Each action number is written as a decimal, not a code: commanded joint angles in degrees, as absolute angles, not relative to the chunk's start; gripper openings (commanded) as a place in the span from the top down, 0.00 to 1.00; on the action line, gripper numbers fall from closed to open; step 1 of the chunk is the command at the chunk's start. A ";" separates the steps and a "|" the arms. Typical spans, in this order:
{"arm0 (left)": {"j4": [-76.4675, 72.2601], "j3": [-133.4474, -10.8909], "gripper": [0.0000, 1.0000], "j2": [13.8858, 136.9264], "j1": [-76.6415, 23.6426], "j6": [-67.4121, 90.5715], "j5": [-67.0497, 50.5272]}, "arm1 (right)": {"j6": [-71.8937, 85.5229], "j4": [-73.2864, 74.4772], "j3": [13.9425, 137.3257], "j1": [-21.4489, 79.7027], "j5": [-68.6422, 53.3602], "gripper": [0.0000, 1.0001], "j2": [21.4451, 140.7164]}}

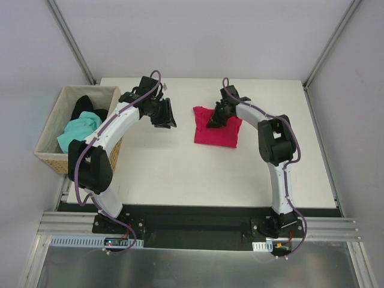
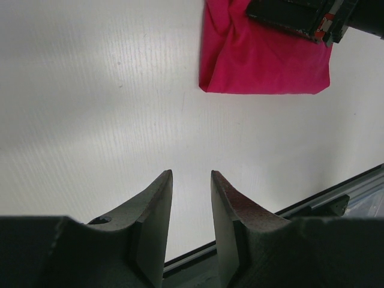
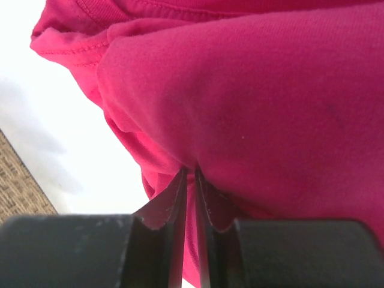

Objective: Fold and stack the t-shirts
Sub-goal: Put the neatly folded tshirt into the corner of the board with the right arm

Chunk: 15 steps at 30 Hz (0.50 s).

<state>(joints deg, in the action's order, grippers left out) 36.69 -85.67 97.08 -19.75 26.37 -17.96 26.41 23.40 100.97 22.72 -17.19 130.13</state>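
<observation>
left tool: fingers apart with a clear gap, nothing between them; hangs over bare worktop, left of the crimson t-shirt and apart from it
left tool, wrist view: both tips point at white worktop; shirt sits up and to the right of them
right tool: down on the shirt's left part, near its upper edge
right tool, wrist view: fingers almost together, clamped on a raised fold of crimson cloth; tips buried in the fold
crimson t-shirt: on the worktop, far half, a bit right of centre; lies as a rough folded rectangle, bunched at the upper left where the right tool grips
crimson t-shirt, other views: lower edge straight and flat on the worktop; fills most of the right wrist view, seam lines visible at top
mint-green t-shirt: crumpled in the basket, near half
black t-shirt: crumpled in the basket, behind the mint one, touching it
basket: tan wicker, at the worktop's left edge, beside the left arm
</observation>
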 commanded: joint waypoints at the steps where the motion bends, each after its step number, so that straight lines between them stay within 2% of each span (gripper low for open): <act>1: 37.62 -88.77 0.69 96.94 -19.07 25.49 -19.60 | 27.24 24.08 97.74 21.18 -10.82 0.87 124.81; 15: 37.70 -88.95 0.69 97.03 -19.07 26.10 -20.48 | 29.96 28.65 90.53 19.69 2.54 0.91 118.74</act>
<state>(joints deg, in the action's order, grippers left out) 36.73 -87.07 97.19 -19.75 26.37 -19.25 28.27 23.99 92.82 20.64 -6.26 123.42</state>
